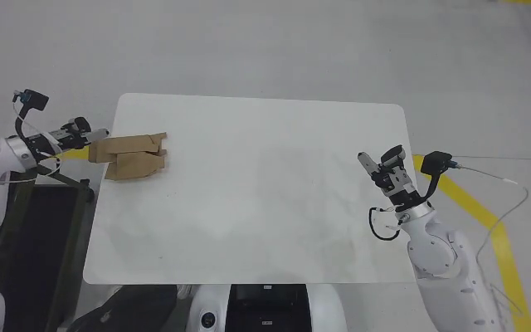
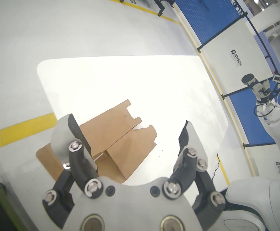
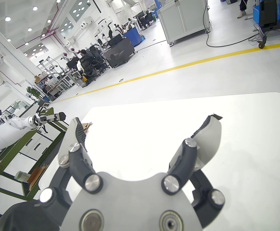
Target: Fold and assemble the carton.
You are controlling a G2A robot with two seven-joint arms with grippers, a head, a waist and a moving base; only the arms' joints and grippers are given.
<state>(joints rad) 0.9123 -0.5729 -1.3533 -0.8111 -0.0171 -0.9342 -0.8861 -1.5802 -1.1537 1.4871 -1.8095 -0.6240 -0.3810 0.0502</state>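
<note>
Cardboard carton (image 1: 133,156) lies flat on the table's (image 1: 265,199) left edge, overhanging it. The left gripper (image 2: 128,121) hangs over its outer end, jaws spread wide. The right gripper (image 3: 145,119), likewise open-jawed, sits well apart at the opposite edge.

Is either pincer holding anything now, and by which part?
Nothing is held. The left pincer is open over one end of the carton at the table edge; the right pincer is open and empty.

Bright light from ceiling lamps (image 3: 35,8). The table (image 2: 140,91) glares white in wrist views; shadows faint. Edges bow.
</note>
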